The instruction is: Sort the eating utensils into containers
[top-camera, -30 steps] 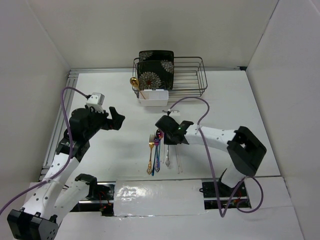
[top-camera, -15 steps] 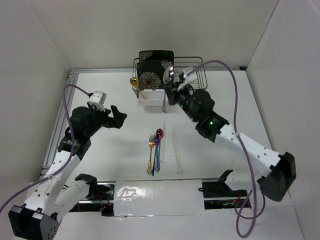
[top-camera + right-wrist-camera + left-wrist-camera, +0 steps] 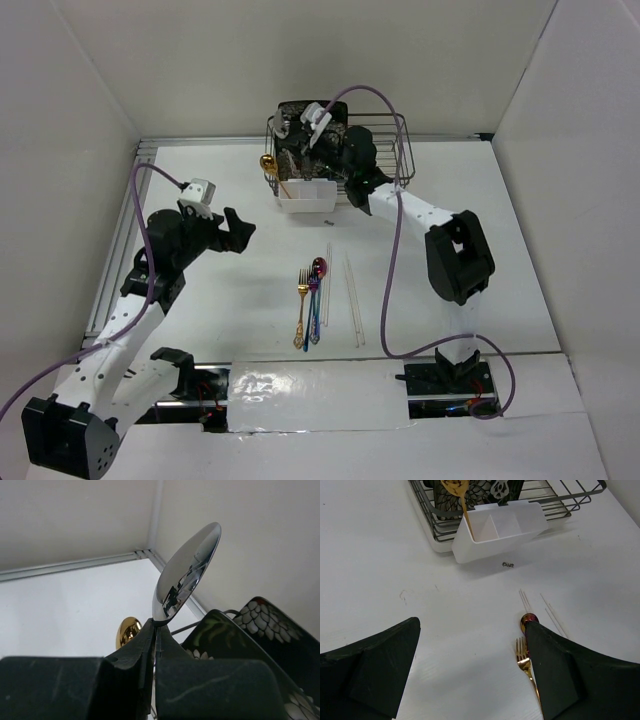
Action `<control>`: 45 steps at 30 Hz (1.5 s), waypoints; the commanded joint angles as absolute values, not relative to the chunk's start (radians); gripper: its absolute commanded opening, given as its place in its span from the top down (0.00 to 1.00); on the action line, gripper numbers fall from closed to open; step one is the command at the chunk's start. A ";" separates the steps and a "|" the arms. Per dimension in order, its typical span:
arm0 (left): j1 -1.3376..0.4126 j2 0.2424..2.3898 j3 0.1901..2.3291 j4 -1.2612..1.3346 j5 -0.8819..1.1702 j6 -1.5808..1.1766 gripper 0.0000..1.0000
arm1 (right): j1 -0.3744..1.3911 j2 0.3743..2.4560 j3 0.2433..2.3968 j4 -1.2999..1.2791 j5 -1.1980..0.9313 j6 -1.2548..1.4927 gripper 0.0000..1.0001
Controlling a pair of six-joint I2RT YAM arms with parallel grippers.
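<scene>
Movement is all on the right side: a second ago the right gripper (image 3: pixel 155 630) was low over the loose utensils (image 3: pixel 312 300) in the middle of the table (image 3: pixel 480 220). Now its arm is stretched out to 12 o'clock, above the white caddy (image 3: pixel 305 205) that sits against the near side of the wire rack (image 3: pixel 385 150). Its fingers are clamped tight on the neck of a silver spoon (image 3: pixel 187 572), bowl pointing up in the wrist view. A gold spoon (image 3: pixel 127 630) already stands at the caddy's 9 o'clock end below, and a black floral plate (image 3: pixel 260 625) is just behind. So one piece has come off the pile and reached the drop point; I'd judge it only needs lowering into a compartment and letting go. Whether its handle is already inside the caddy I can't tell. Left on the table, at 6 o'clock from the caddy and well apart from it, are a gold fork (image 3: pixel 300 315), an iridescent spoon (image 3: pixel 318 268) and pale chopsticks (image 3: pixel 352 300). The left gripper (image 3: pixel 470 667) hasn't budged: it hovers at 9 o'clock, jaws spread wide, holding nothing.
</scene>
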State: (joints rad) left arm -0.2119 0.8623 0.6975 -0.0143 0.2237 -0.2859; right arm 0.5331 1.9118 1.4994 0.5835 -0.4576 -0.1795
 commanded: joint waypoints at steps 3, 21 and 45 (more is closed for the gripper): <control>-0.196 0.851 0.687 0.052 0.172 -0.242 0.00 | 0.549 1.937 1.568 0.646 -0.606 -0.268 1.00; -0.176 0.876 0.696 0.048 0.190 -0.212 0.00 | 0.555 1.982 1.496 0.615 -0.738 -0.322 1.00; -0.163 0.836 0.675 0.057 0.189 -0.192 0.00 | 0.563 1.994 1.499 0.517 -0.667 -0.387 0.74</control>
State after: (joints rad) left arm -0.1703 0.8444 0.6804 0.0010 0.1776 -0.2089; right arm 0.5522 2.0201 1.4776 0.5213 -0.6914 -0.3698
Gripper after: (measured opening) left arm 0.997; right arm 0.261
